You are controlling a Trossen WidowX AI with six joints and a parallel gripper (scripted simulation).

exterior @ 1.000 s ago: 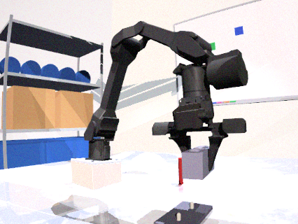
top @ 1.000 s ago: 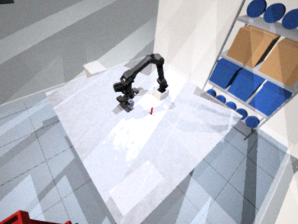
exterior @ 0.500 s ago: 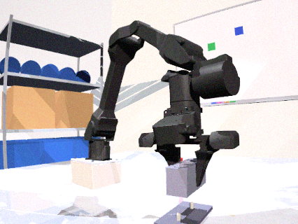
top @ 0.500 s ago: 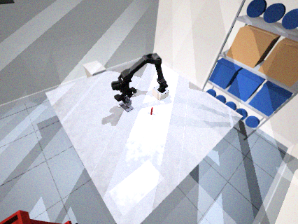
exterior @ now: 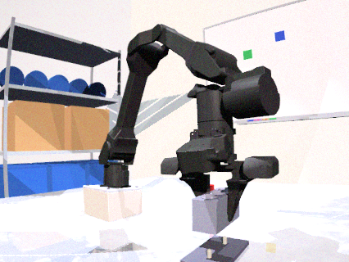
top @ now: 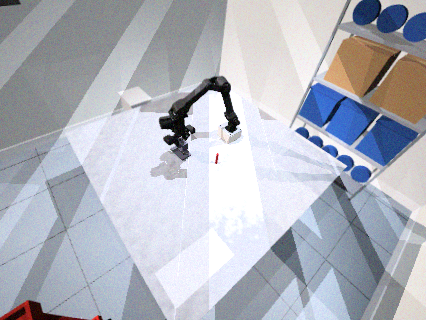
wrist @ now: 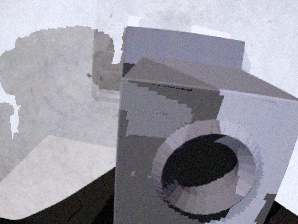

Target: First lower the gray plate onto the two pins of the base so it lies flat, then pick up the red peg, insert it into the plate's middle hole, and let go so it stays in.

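Currently the gripper (exterior: 221, 198) has its jaws partly open, clamped on the gray plate (exterior: 214, 210) (wrist: 170, 115) above the base (exterior: 223, 250), with the red peg (top: 217, 158) (exterior: 211, 187) standing on the table (top: 165, 220).

I counted one gray plate (exterior: 205, 214) (wrist: 135, 170), one red peg (top: 217, 158) (exterior: 211, 187), two pins (exterior: 209, 253) — plus two brown boxes (top: 357, 65) (exterior: 37, 124) and three blue bins (top: 352, 120) (exterior: 70, 176).

Sunlight is slanting across the pale walls and the gray-blue tiled floor (top: 75, 227), a shelf rack (top: 313, 81) (exterior: 6, 123) is holding blue bins and brown boxes, and a whiteboard (exterior: 319, 61) is showing green and blue squares.
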